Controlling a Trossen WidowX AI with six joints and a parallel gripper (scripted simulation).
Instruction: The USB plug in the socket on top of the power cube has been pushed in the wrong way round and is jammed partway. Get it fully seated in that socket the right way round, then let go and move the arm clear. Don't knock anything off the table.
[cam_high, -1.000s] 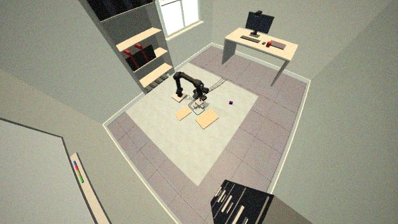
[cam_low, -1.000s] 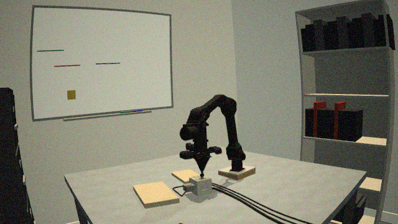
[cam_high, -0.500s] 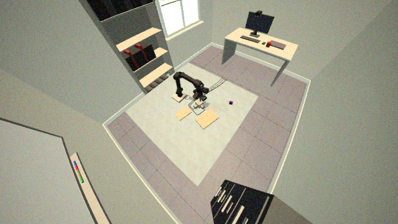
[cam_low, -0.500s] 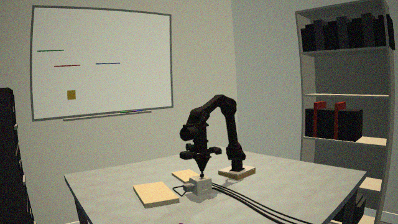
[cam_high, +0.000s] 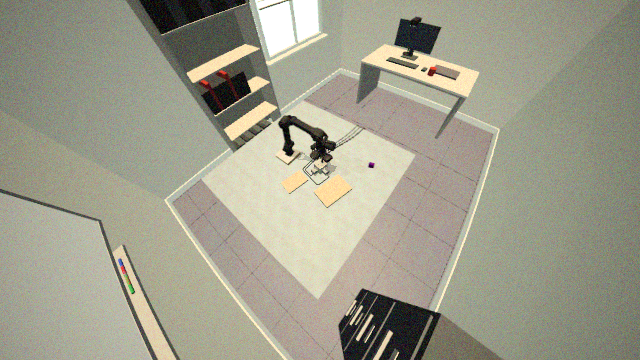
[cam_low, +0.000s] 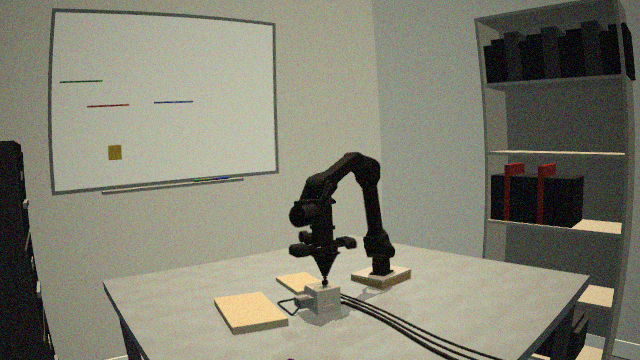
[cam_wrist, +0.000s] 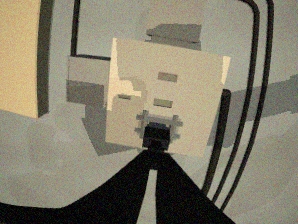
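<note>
The pale power cube (cam_high: 320, 165) (cam_low: 327, 301) (cam_wrist: 195, 95) stands on the table, with slots in its top. The small black USB plug (cam_wrist: 156, 134) is at the top face's near edge in the wrist view, with a grey bracket-like outline around it. My gripper (cam_low: 325, 281) (cam_wrist: 154, 159) points straight down over the cube and is shut on the plug. The fingertips are just above the cube's top. The socket opening is hidden under the plug, so its depth and which way round it sits cannot be told.
A grey plug (cam_low: 303, 301) (cam_wrist: 87, 70) with a dark cable sticks out of the cube's side. Another grey block (cam_wrist: 175, 34) is at the opposite side from my fingers. Black cables (cam_low: 390, 320) run beside the cube. Two wooden boards (cam_high: 332, 191) (cam_high: 295, 181) and a small purple block (cam_high: 371, 165) lie nearby.
</note>
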